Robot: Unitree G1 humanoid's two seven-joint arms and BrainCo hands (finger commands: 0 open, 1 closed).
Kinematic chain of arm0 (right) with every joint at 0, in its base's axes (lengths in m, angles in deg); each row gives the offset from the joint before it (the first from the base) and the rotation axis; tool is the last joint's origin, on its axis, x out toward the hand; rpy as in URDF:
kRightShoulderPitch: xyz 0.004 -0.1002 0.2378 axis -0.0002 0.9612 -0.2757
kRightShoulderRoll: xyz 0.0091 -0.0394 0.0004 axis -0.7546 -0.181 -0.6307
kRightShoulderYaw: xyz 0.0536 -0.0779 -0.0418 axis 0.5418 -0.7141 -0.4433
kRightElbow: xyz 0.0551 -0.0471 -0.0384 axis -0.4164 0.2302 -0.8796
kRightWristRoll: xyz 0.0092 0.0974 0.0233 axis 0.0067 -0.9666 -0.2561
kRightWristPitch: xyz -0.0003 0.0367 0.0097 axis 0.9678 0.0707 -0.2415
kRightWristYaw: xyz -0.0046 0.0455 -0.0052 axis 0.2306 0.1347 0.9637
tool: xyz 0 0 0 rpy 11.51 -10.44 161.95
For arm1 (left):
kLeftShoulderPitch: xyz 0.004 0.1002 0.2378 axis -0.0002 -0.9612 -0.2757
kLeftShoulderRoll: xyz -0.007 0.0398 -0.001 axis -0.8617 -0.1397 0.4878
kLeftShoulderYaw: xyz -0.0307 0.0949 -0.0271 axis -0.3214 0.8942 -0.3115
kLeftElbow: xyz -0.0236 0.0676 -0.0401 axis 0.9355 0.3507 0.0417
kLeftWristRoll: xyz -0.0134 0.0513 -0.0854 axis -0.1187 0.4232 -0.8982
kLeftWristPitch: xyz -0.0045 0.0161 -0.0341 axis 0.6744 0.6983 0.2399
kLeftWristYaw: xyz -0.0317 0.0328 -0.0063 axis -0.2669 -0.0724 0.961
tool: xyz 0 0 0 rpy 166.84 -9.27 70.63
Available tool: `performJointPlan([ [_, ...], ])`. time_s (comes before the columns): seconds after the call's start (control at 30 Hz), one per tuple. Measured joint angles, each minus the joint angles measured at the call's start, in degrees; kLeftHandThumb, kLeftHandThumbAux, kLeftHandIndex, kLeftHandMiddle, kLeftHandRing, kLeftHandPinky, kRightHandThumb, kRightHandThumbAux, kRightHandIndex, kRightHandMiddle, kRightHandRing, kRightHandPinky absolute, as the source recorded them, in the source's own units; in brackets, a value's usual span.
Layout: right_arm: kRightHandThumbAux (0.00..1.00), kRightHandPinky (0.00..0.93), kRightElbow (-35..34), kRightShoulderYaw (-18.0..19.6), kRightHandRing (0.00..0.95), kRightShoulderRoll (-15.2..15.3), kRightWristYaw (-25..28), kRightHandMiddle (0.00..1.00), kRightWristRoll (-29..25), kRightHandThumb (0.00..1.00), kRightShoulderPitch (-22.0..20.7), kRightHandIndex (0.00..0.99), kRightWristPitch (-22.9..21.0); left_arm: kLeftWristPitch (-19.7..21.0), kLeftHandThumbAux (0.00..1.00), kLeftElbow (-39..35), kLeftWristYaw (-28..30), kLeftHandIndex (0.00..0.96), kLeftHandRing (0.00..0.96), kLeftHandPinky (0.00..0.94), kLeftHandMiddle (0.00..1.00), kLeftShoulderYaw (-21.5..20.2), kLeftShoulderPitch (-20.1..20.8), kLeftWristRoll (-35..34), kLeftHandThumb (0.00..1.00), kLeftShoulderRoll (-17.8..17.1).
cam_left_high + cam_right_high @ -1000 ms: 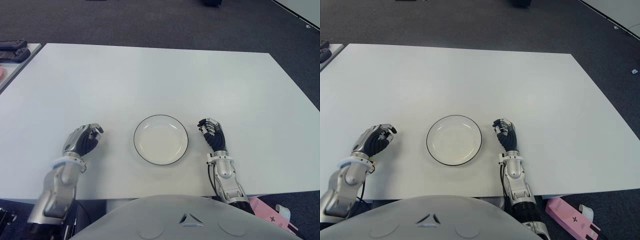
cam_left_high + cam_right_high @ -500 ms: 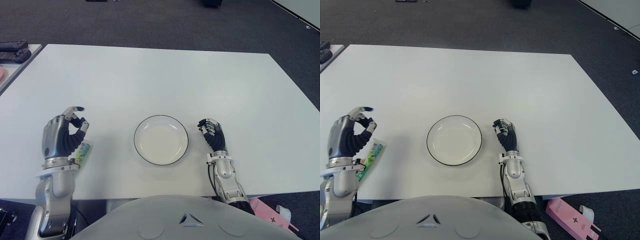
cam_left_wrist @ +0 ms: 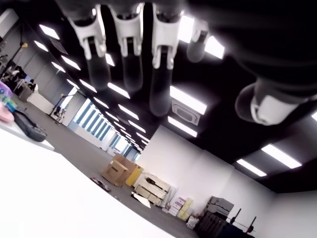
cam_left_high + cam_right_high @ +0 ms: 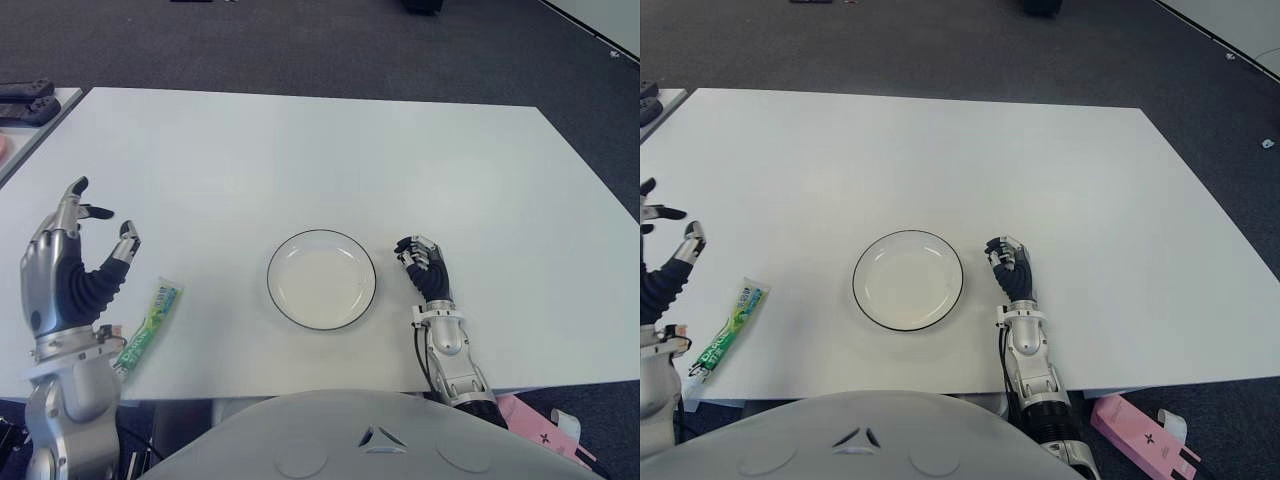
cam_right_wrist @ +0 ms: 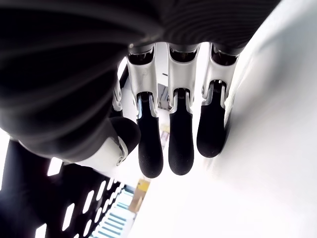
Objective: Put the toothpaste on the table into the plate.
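The left robot hand (image 4: 70,270) is up off the white tabletop (image 4: 320,160) at the near left, palm turned inward, fingers partly spread and thumb apart, holding nothing. The left wrist view confirms it: fingers partly bent, only the room's ceiling lights beyond them. Just to its right lies the toothpaste (image 4: 148,320), a green and white tube flat on the tabletop, running diagonally with one end at the near edge. It's clear of the hand and well to the left of the plate (image 4: 322,280). That plate, white with a thin dark rim, sits near the middle of the near side with nothing in it. On the right, the right robot hand (image 4: 424,268) shows just beside the plate's right rim, fingers curled in on themselves and gripping nothing. A pink box (image 4: 1145,432) lies on the floor off the near right corner.
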Motion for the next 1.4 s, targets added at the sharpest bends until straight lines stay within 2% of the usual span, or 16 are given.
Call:
performJointPlan([
  [0.23,0.735,0.459,0.24,-0.24,0.495,0.03,0.02,0.510,0.10,0.700,-0.27,0.427,-0.06,-0.26,0.302,0.72,-1.64,0.000,0.129,0.244,0.058,-1.20,0.08,1.47,0.532,3.41],
  [0.3,0.734,0.463,0.34,-0.24,0.496,0.04,0.01,0.512,0.10,0.700,-0.31,0.427,-0.06,-0.75,0.289,1.08,-3.02,0.000,0.122,0.213,0.051,-1.30,-0.29,2.99,0.530,4.31],
  [0.4,0.734,0.464,0.40,-0.26,0.499,0.04,0.01,0.513,0.10,0.701,-0.41,0.428,-0.05,-0.68,0.256,1.47,-4.56,0.000,0.147,0.258,0.063,-1.62,-0.71,5.92,0.532,5.44],
  [0.53,0.734,0.460,0.43,-0.29,0.498,0.09,-0.05,0.513,0.11,0.701,-0.45,0.427,-0.05,0.26,0.237,1.88,-5.19,0.000,0.165,0.279,0.076,-2.01,-1.15,9.61,0.543,6.45],
  [0.7,0.734,0.469,0.43,-0.45,0.494,0.18,-0.07,0.507,0.13,0.699,-0.46,0.428,-0.04,0.54,0.228,1.71,-4.48,0.000,0.179,0.287,0.096,-3.48,-1.33,10.60,0.560,6.61],
  [0.83,0.734,0.459,0.36,-0.58,0.486,0.22,0.04,0.499,0.11,0.698,-0.46,0.428,-0.05,2.19,0.223,-0.74,1.69,0.000,0.169,0.266,0.095,-4.55,-2.60,10.53,0.554,6.03],
  [0.97,0.735,0.458,0.14,-0.84,0.482,0.14,0.06,0.497,0.10,0.698,-0.41,0.426,-0.04,4.34,0.226,-4.60,10.13,0.000,0.090,0.190,0.029,-5.27,-4.84,11.27,0.531,5.74],
  [1.0,0.735,0.460,0.11,-0.86,0.482,0.12,0.05,0.498,0.10,0.698,-0.40,0.426,-0.04,4.71,0.225,-5.45,11.90,0.000,0.093,0.203,0.030,-5.35,-5.27,11.62,0.525,5.72],
  [1.1,0.735,0.477,0.07,-0.93,0.491,0.14,0.02,0.503,0.12,0.698,-0.47,0.426,-0.04,5.64,0.210,-7.56,18.56,0.000,0.198,0.324,0.111,-5.96,-6.51,14.07,0.470,5.26],
  [1.23,0.735,0.476,0.03,-1.07,0.493,0.22,0.01,0.504,0.17,0.698,-0.52,0.427,-0.04,5.18,0.203,-6.91,24.46,0.000,0.242,0.357,0.155,-7.96,-7.90,16.43,0.427,4.08],
  [1.33,0.734,0.465,0.01,-1.10,0.492,0.29,0.01,0.504,0.16,0.698,-0.53,0.428,-0.03,3.89,0.200,-5.27,27.95,0.000,0.196,0.242,0.160,-9.56,-8.52,17.83,0.332,2.81],
  [1.4,0.734,0.468,0.00,-1.06,0.494,0.28,-0.03,0.505,0.11,0.698,-0.51,0.428,0.03,2.03,0.204,-3.47,29.70,0.000,0.175,0.204,0.159,-10.10,-8.72,18.59,0.298,1.83],
])
